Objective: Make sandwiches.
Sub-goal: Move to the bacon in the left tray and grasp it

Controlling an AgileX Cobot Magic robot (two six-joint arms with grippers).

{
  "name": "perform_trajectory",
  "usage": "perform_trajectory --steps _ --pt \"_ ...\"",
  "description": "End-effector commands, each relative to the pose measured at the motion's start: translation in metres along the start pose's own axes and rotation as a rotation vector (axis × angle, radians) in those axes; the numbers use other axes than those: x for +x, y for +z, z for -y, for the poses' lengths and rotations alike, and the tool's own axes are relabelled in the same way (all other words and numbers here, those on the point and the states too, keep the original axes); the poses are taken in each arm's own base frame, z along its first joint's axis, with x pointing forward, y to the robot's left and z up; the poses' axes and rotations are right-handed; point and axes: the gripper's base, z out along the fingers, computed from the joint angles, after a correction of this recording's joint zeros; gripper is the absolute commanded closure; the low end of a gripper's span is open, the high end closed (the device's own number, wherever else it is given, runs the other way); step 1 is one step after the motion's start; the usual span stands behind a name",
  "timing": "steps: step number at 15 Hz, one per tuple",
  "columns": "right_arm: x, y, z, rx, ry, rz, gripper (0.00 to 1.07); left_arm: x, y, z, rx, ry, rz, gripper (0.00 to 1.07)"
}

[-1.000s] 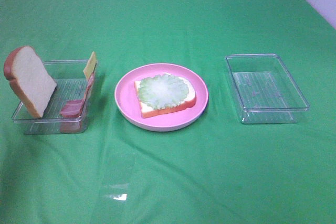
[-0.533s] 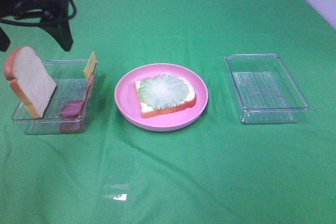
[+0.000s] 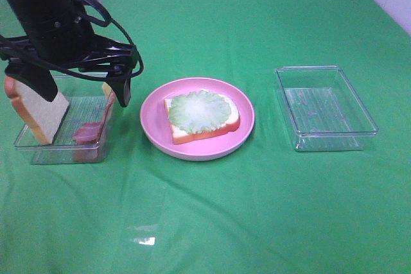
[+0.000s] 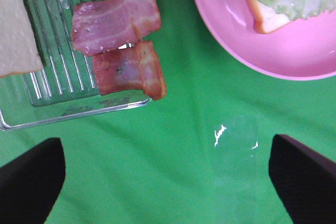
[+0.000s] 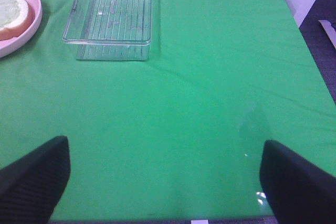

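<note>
A bread slice topped with pale-green lettuce [image 3: 200,111] lies on the round pink plate [image 3: 154,120]. A second bread slice [image 3: 38,115] leans upright in the left clear tray [image 3: 51,152], beside bacon strips [image 3: 90,131] and a yellow cheese square [image 3: 106,88] partly hidden by the arm. My left gripper [image 3: 76,92] hovers open above that tray. In the left wrist view the bacon [image 4: 118,45] and the plate [image 4: 273,51] lie ahead of the wide-apart fingertips [image 4: 26,182]. My right gripper [image 5: 163,182] is open over bare cloth, out of the overhead view.
An empty clear tray [image 3: 324,107] stands right of the plate; it also shows in the right wrist view [image 5: 113,9]. Green cloth covers the table. A pale wall and floor edge lie at the far right [image 5: 315,3].
My left arm has come in from the top left and now hangs over the left tray, covering part of the bread and cheese. Nothing on the table has moved.
</note>
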Motion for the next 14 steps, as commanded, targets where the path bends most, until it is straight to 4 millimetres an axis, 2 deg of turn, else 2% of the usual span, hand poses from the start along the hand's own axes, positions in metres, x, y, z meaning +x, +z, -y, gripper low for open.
perform_trajectory --steps 1,8,14 --pt "0.002 -0.002 0.000 0.007 -0.007 0.027 0.12 -0.005 0.013 0.003 -0.009 -0.021 0.010 0.09" --pt "0.002 -0.002 0.000 0.006 -0.007 0.027 0.12 -0.012 0.054 0.001 -0.061 -0.152 -0.019 0.09" --pt "0.002 -0.002 0.000 0.006 -0.007 0.027 0.12 -0.017 0.082 0.003 -0.058 -0.170 -0.009 0.09"
